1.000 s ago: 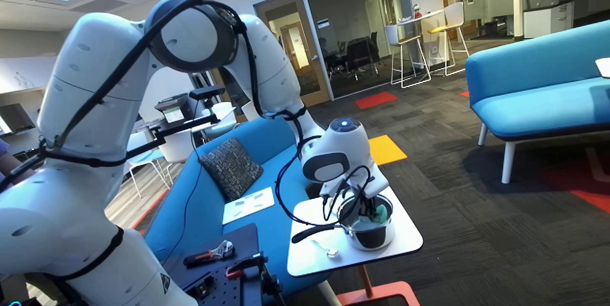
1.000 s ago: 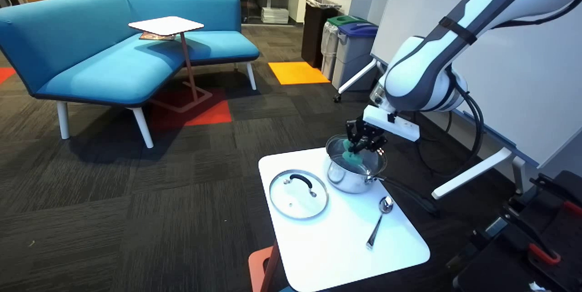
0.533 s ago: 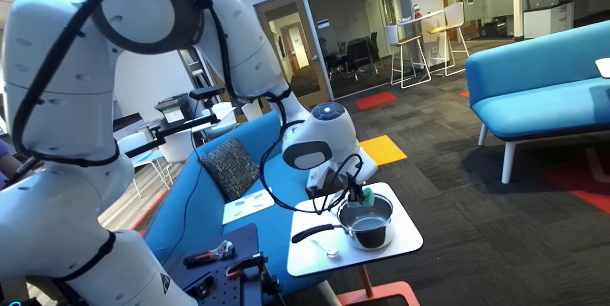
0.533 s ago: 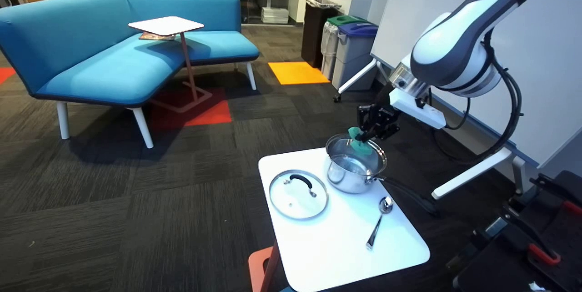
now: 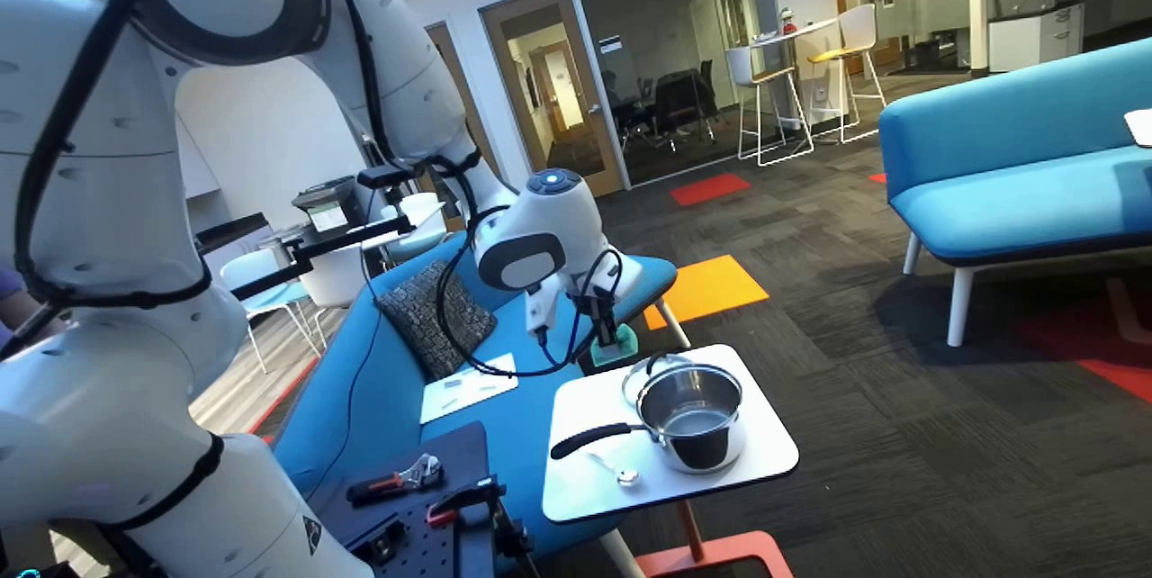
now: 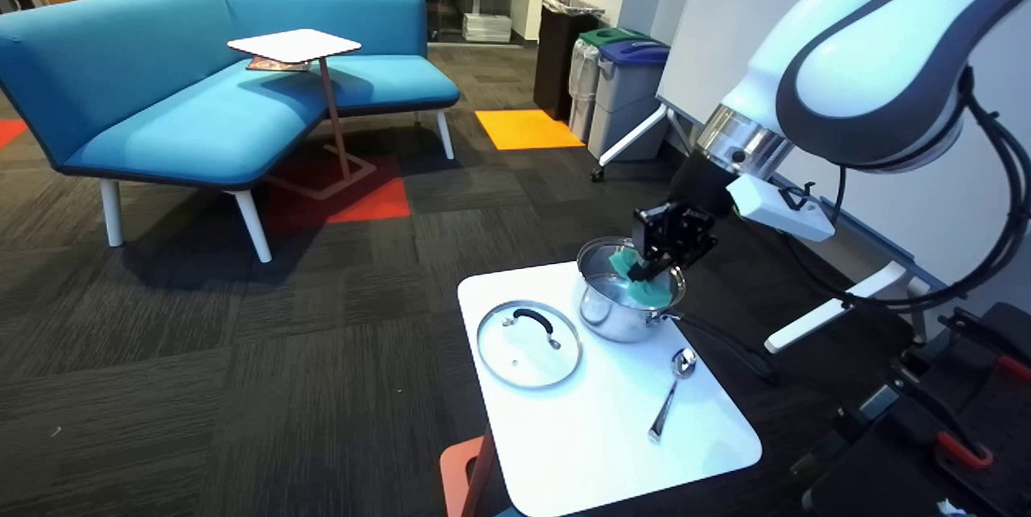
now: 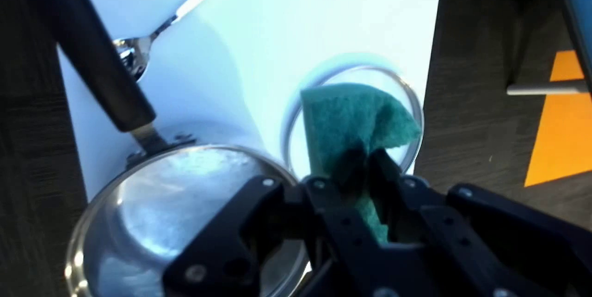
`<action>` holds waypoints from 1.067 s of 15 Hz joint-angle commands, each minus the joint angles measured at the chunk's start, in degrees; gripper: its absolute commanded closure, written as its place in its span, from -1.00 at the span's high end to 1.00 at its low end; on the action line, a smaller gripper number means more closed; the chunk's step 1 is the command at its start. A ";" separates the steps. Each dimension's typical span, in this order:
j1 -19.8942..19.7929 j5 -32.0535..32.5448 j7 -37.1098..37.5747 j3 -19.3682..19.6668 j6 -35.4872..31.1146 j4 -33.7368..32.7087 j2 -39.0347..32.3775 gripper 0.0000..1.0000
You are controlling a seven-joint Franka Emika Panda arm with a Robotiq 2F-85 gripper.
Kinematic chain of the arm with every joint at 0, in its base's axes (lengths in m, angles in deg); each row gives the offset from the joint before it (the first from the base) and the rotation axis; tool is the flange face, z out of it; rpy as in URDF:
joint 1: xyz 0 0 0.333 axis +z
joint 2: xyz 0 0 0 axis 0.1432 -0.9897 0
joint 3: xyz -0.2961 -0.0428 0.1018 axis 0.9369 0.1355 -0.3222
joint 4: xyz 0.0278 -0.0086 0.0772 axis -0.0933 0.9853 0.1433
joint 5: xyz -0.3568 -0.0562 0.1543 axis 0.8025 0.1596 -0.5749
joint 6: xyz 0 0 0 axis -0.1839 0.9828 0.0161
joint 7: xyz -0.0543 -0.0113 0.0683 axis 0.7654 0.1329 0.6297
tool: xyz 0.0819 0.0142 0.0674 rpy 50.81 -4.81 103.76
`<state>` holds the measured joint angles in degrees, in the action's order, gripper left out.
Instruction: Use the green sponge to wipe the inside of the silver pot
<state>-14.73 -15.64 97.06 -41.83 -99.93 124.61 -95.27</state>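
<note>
One white table (image 5: 580,492). One silver pot (image 5: 693,423), open, right of and nearer than the gripper (image 7: 366,158) in an exterior view; in the wrist view, beside the green sponge (image 7: 335,121), not beneath. One glass lid (image 6: 529,360), lying flat. One gripper, raised, jaws drawn to a narrow pinch. One green sponge, bent, held near its middle, outside the pot; wiping, I judge, calls for right, near and down.

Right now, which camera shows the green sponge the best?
The wrist view. There the green sponge looks biggest, so you can see its crease where the claw pinches it, though the claw hides part. Both exterior views show it small, partly covered by the claw.
</note>
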 commanded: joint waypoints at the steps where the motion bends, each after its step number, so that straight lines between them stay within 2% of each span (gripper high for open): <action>1: 7.45 1.27 0.42 2.17 3.66 -0.21 3.09 -0.95; 2: 9.70 1.69 0.82 3.07 4.67 -1.23 2.65 -0.95; 4: 11.22 1.51 -0.46 2.58 8.40 -3.35 1.30 -0.95; 5: 11.10 -0.38 -0.66 2.55 4.70 -1.80 1.24 -0.81; 8: 12.60 -0.45 -0.73 2.84 6.72 -2.88 1.24 -0.81; 9: 12.57 -0.43 -0.80 2.98 6.77 -2.90 1.23 -0.95; 11: 15.25 2.33 -0.88 5.43 8.22 -5.55 -2.11 -0.95; 16: 25.74 9.87 1.04 12.19 9.80 -13.69 -10.94 -0.95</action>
<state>5.56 -9.05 96.88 -33.59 -92.50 117.07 -101.10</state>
